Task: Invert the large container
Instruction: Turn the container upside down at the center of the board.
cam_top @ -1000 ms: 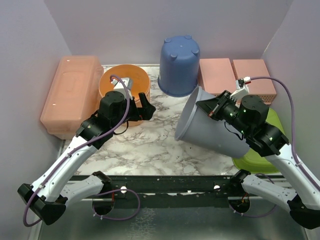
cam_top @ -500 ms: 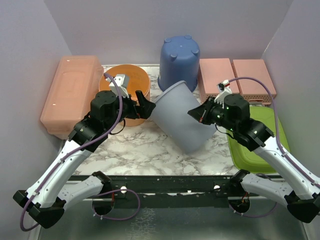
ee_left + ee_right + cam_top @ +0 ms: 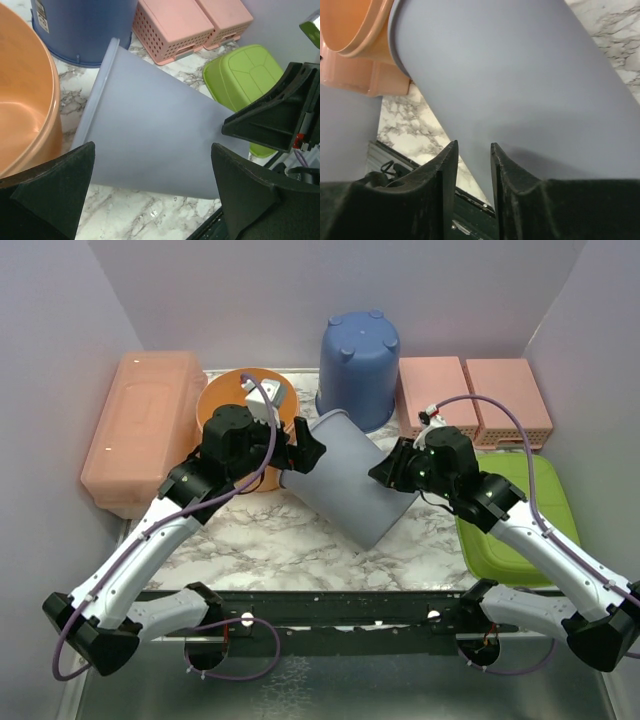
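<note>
The large container [image 3: 345, 485] is a pale grey-blue tub lying on its side on the marble top. Its rim points left, next to the orange bowl [image 3: 235, 400], and its base points right. My left gripper [image 3: 298, 452] is open wide just above the rim end. In the left wrist view its fingers [image 3: 55, 185] stand either side of the tub's wall [image 3: 155, 135] without touching it. My right gripper [image 3: 385, 472] sits at the base end. In the right wrist view its jaws [image 3: 473, 145] stand slightly apart with nothing between them, and the tub [image 3: 520, 75] lies just beyond.
An upside-down blue bucket [image 3: 358, 365] stands at the back. Two pink baskets [image 3: 475, 395] are at back right, a green lid [image 3: 520, 530] lies under the right arm, and a salmon box [image 3: 145, 425] lines the left side.
The tub swung from tilted high on the right down onto its side, rim to the left. My right gripper followed it leftward and parted its jaws. My left gripper barely moved as the rim came under it.
</note>
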Tool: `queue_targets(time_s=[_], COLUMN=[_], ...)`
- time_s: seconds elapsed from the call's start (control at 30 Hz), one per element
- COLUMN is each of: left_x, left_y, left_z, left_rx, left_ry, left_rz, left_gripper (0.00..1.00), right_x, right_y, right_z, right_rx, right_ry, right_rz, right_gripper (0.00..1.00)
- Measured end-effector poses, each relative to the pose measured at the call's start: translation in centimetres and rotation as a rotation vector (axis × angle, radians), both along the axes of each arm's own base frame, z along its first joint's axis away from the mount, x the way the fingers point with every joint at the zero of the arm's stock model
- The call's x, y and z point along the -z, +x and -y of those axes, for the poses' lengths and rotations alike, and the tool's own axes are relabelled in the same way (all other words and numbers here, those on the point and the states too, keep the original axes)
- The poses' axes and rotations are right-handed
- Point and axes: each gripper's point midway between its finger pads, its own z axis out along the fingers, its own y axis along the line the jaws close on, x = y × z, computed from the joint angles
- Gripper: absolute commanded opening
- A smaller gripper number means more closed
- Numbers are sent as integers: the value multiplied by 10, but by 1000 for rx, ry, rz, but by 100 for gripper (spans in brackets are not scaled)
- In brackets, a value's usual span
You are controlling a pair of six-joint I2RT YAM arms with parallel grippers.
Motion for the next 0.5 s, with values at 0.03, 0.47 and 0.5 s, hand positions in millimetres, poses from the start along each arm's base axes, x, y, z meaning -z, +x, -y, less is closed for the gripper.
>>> queue_targets(time_s=[0.03,0.47,0.5], left_x=[-1,38,41], left_y=[3,33,34], left_z=[2,19,19], left_rx=[4,47,48], left_ry=[12,170,178], left_rz=[7,-45,-47], left_gripper=[94,87,87], right_x=[0,9,10], right_y=[1,-7,-9], right_z=[2,15,16], right_rx=[8,43,46], right_ry=[-9,-29,-25], right_rz=[3,-16,-20], right_gripper=[39,45,46])
